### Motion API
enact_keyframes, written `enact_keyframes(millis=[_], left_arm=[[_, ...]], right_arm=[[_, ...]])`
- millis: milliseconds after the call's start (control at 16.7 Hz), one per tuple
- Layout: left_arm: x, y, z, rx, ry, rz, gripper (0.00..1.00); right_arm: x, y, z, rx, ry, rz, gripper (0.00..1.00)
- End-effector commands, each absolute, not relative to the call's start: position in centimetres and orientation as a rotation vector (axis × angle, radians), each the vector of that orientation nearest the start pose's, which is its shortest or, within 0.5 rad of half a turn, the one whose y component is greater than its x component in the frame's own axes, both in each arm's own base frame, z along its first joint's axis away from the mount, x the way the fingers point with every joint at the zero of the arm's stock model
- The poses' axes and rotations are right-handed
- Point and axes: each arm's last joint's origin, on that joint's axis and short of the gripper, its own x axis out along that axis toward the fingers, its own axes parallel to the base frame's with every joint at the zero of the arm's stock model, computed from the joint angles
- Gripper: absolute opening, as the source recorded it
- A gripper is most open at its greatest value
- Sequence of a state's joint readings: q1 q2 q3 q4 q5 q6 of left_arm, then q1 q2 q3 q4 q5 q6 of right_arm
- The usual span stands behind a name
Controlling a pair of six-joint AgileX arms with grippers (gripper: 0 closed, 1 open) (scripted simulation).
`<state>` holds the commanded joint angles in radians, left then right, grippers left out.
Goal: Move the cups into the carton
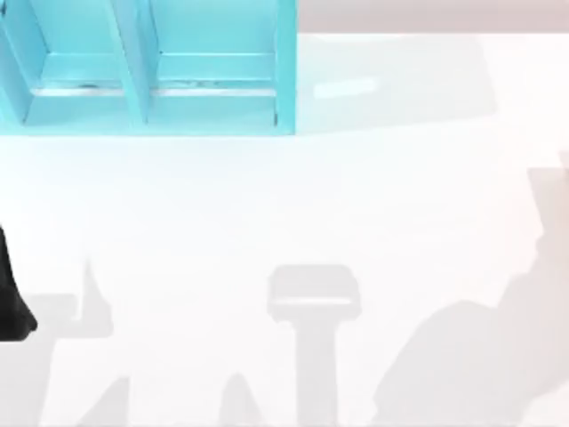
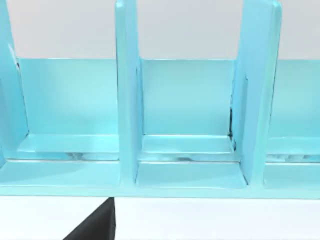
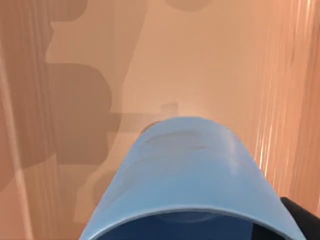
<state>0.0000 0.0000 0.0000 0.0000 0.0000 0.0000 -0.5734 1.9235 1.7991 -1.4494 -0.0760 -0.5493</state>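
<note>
Top view: left arm [image 1: 13, 298] appears as a dark shape at the far left edge of the white table [image 1: 293, 205], toward the near side. Its fingers are out of frame there; spread cannot be told.

Turquoise rack [image 1: 147, 67] stands at the table's far left, open front facing the near side. Upright dividers [image 1: 133, 62] split it into compartments, and two compartments are in frame. A low ledge runs across each floor. The compartments seen hold nothing.

Table surface right of the rack is bare white, crossed by grey shadows of the arms.

Left wrist view: camera faces the rack [image 2: 165, 130] head-on from just in front. Dividers [image 2: 127, 95] stand upright, with three bays partly in frame. A black part of the left gripper [image 2: 95, 225] enters at the picture's lower edge, above the white table [image 2: 215, 220] in front of the rack. Only one fingertip is visible; opening cannot be told.

Right wrist view: blue cup [image 3: 187, 180] sits directly in front of the camera, close up, its open rim toward the lens and its tapered body pointing away. Behind it is an orange-brown surface [image 3: 200, 60] with shadows on it. A black piece of the right gripper [image 3: 302, 220] touches the cup's side at the lower corner. The cup appears held in that gripper.
</note>
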Motion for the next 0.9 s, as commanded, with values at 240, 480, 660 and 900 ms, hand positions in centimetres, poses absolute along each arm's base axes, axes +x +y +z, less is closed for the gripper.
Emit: enact_keyframes(millis=[240,480,660,900], left_arm=[[10.6,-0.1,16.0,0.000,0.000,0.000,1.00],[10.6,-0.1,16.0,0.000,0.000,0.000,1.00],[10.6,-0.1,16.0,0.000,0.000,0.000,1.00],[10.6,-0.1,16.0,0.000,0.000,0.000,1.00]], right_arm=[[31.4,-19.0,26.6,0.062,1.520,0.033,0.00],[31.3,-18.6,23.3,0.071,1.536,0.039,0.00],[31.2,-18.2,21.7,0.070,1.530,0.038,0.00],[31.2,-18.2,21.5,0.070,1.530,0.038,0.00]])
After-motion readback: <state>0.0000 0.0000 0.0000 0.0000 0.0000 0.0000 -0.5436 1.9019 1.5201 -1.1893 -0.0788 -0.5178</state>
